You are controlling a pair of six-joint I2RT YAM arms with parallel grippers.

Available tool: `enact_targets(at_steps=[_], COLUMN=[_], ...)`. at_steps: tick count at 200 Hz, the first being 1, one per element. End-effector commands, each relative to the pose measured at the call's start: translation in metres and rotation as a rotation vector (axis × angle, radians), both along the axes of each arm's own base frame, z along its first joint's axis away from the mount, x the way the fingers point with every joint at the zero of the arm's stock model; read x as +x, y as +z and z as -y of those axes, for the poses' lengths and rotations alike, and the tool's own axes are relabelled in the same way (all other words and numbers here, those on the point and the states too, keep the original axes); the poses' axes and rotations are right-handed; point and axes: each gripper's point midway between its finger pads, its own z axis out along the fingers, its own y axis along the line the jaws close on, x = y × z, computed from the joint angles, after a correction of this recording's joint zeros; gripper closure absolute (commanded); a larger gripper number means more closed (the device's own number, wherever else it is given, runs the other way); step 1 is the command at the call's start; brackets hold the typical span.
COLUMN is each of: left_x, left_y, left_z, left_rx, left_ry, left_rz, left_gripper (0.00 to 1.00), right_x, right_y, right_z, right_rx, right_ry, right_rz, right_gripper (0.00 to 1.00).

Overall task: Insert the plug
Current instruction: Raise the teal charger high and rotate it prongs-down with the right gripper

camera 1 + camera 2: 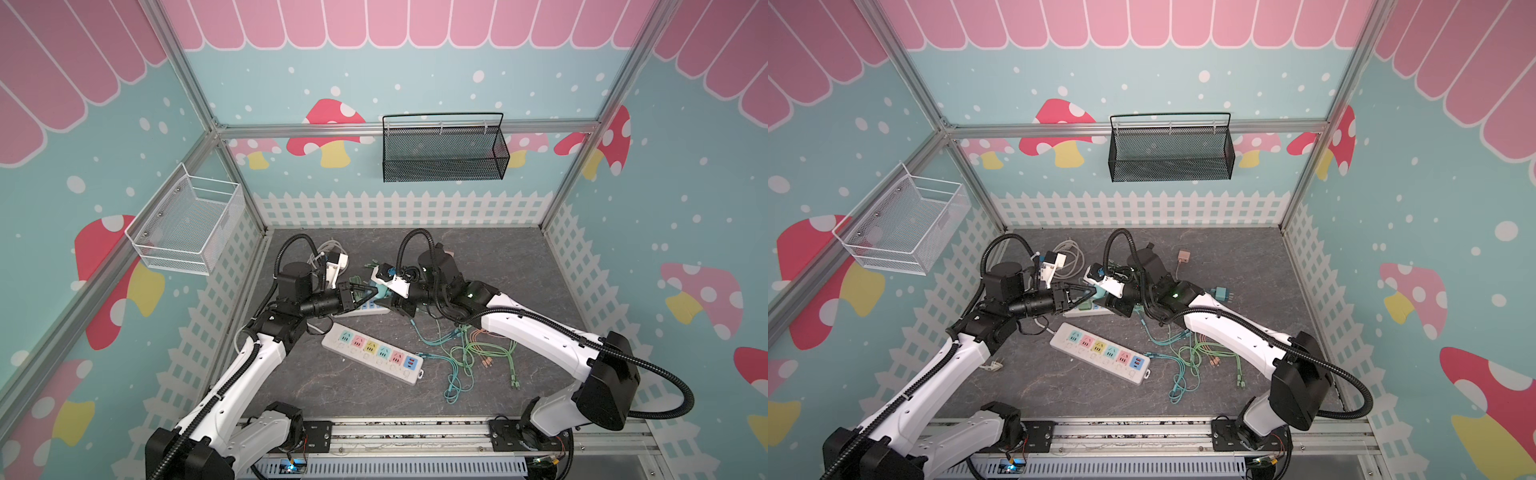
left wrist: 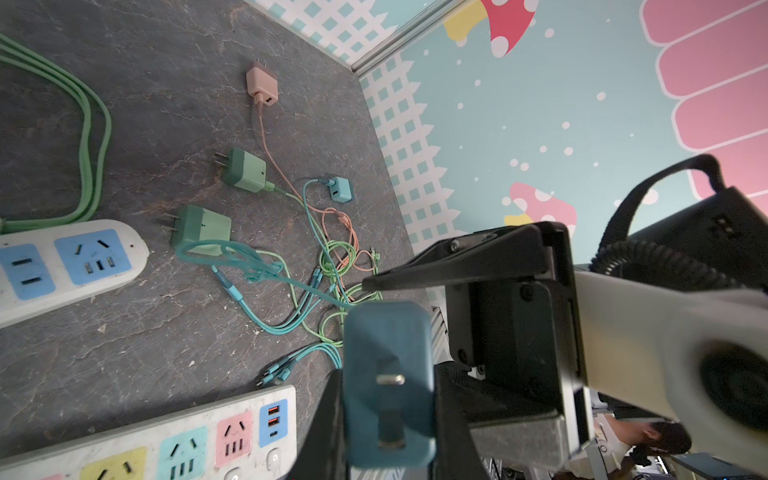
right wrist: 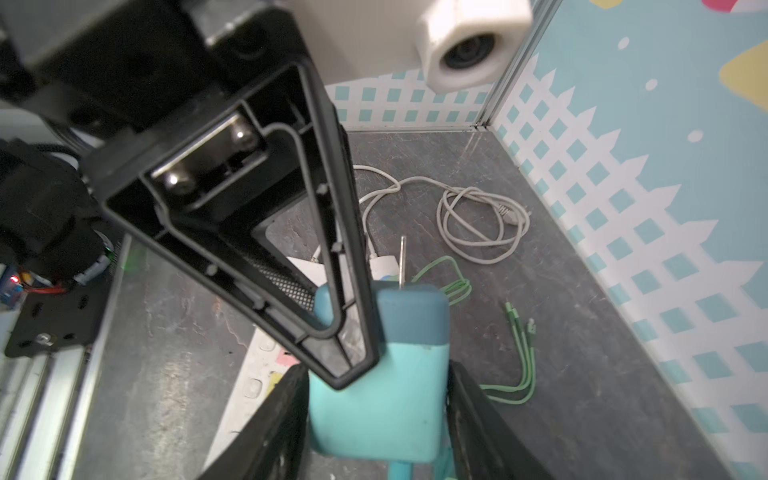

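The plug [image 2: 388,386] is off the worktop [image 1: 498,257], between the two arms and above the far strip [image 1: 365,309], so the main risk is losing it mid-air. The left gripper [image 1: 365,295] is pressed together on its dark, pronged end. The right gripper [image 3: 378,395] flanks its pale body closely, but I cannot tell whether those jaws are pinching or only beside it. If both clamp while either arm moves, the plug could twist or be wrenched loose. If neither hold is firm, it drops among the loose chargers and cords.

Its teal cable [image 2: 291,286] runs down into the tangle of green and orange leads [image 1: 465,353]. A pull there could drag the heap or tilt the plug.

The prongs [image 2: 390,399] point back toward the left wrist, away from the right gripper. I judge that a poor pose for pushing into the near strip [image 1: 372,353], so a misaligned insertion is likely without turning it.
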Motion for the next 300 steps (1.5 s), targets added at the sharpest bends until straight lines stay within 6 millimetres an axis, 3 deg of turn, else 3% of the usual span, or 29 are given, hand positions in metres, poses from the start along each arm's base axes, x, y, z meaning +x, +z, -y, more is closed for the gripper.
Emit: enact_targets(at_steps=[1,32,65,127,198,300], left_x=[0.007,0.016,0.025,0.038,0.014,-0.013], left_y=[0.013,0.006,0.008,0.042,0.078,0.095], left_z=[0.002,-0.001,-0.001,-0.011,-0.014,-0.007], left_rx=[-0.004,0.018,0.01,-0.064,-0.159,-0.25], left_ry=[0.007,0.038,0.062,0.169,0.151,0.078], left_rz=[0.052,0.064,0.109,0.336,0.541,0.636], left_gripper=[0.95,1.0,1.0,1.0,1.0,1.0], right_x=[-0.001,0.0,-0.008,-0.033,-0.019,-0.015], right_y=[0.015,0.027,0.036,0.037,0.043,0.095], right_z=[0.002,0.02,0.034,0.021,0.025,0.014], right_rx=[0.029,0.057,0.138,0.46,0.697,0.851], right_ry=[-0.026,-0.117,-0.165,-0.106,0.008,0.183], right_rz=[0.014,-0.002,-0.118,-0.448,-0.64,-0.624], right_gripper=[0.36,0.23,0.22,0.21,0.24,0.35])
